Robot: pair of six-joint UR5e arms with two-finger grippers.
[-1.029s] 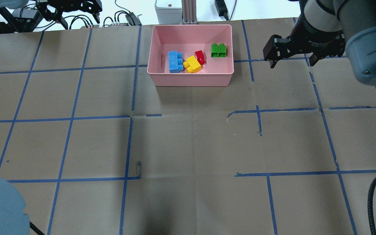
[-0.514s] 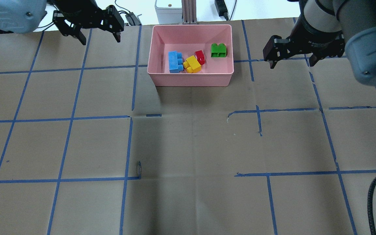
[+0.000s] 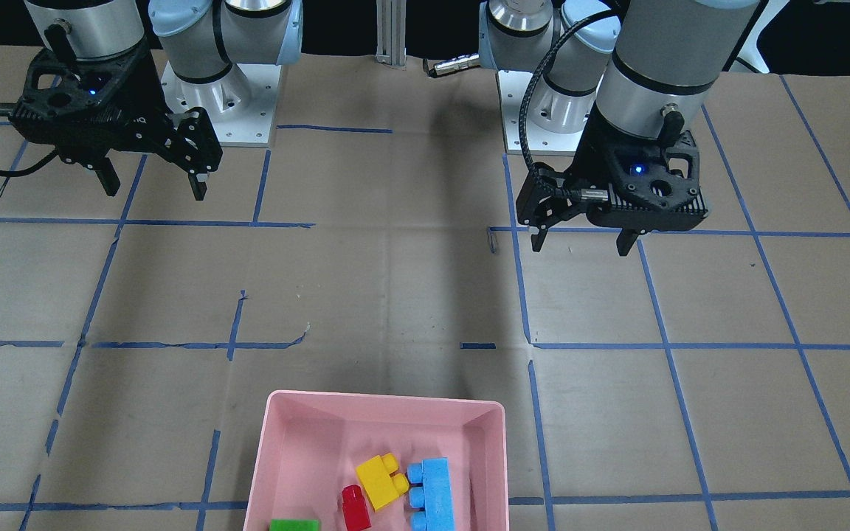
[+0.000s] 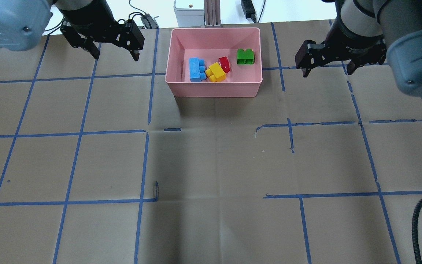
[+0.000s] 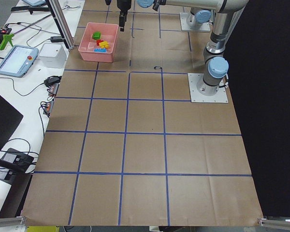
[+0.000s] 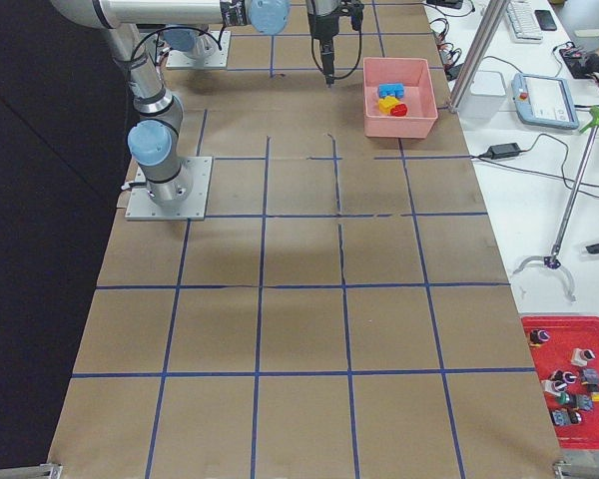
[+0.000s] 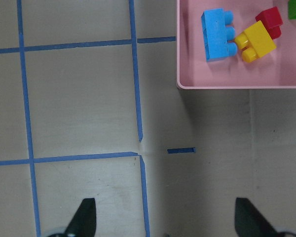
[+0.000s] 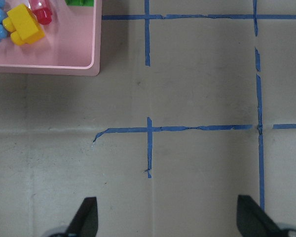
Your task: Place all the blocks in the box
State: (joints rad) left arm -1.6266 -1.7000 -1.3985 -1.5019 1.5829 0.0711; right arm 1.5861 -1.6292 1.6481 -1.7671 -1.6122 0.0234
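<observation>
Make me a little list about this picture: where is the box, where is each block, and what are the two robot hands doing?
box: pink, on the table, between the two grippers
blue block: in the box, beside the yellow one
yellow block: in the box, between blue and red
red block: in the box, next to yellow
green block: in the box, apart from the others
left gripper: open, holding nothing
right gripper: open, holding nothing

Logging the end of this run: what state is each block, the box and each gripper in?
Box: on table, holding all four blocks.
Yellow block: in box.
Blue block: in box, beside yellow.
Red block: in box, beside yellow.
Green block: in box, apart from others.
Left gripper: open, empty.
Right gripper: open, empty.
</observation>
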